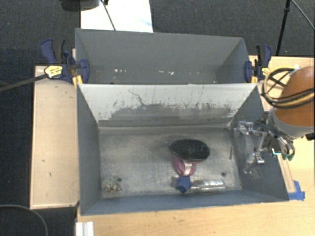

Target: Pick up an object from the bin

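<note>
I am looking down on the bin (pixel 162 58) and seeing the arm (pixel 295 102) coming in from the right, its orange cover sitting above the bin's right rim with dark cables looping over the top of it. The wrist is pointing down and leftward, so the gripper (pixel 251 146) is hanging over the right sloping wall, just where that wall is meeting the floor, about midway between the near and far sides. From this angle I am not managing to tell whether the gripper is released or clenched, and I am seeing nothing in it. The things to pick from are all lying to its left on the floor. The brush (pixel 189 150), black and oval, is lying flat around the middle of the floor, apart from the gripper. Just nearer than the brush, a pink piece (pixel 183 167) is touching its near edge. Nearer again, close to the near wall, a blue piece (pixel 183 183) is lying against the left end of a clear tube (pixel 209 185), which is lying on its side along that wall and is the closest thing to the gripper. A greenish clump (pixel 112 184) is sitting alone in the near left corner, well apart from the rest.
</note>
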Controlling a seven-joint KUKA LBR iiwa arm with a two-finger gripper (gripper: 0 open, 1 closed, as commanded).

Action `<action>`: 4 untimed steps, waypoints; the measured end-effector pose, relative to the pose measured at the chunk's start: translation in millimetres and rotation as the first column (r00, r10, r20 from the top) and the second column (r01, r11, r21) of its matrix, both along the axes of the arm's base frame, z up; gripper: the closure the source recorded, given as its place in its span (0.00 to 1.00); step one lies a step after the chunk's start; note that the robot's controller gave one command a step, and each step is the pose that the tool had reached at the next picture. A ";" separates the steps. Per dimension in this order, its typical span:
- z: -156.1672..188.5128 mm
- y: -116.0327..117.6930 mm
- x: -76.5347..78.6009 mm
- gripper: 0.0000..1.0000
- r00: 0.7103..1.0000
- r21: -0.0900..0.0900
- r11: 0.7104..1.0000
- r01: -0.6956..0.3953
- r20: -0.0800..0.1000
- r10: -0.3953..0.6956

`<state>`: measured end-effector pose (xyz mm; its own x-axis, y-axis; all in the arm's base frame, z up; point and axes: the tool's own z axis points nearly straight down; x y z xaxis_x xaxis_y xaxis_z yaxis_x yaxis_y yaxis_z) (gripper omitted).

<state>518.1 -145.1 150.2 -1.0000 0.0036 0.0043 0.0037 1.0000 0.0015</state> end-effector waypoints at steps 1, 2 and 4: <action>-80.9 97.7 14.2 0.00 0.987 0.000 0.987 -0.160 0.006 0.160; -78.5 93.6 13.5 1.00 0.987 -0.002 0.987 -0.160 0.002 0.160; 111.1 98.8 38.0 0.00 0.985 -0.002 0.985 -0.175 0.007 0.175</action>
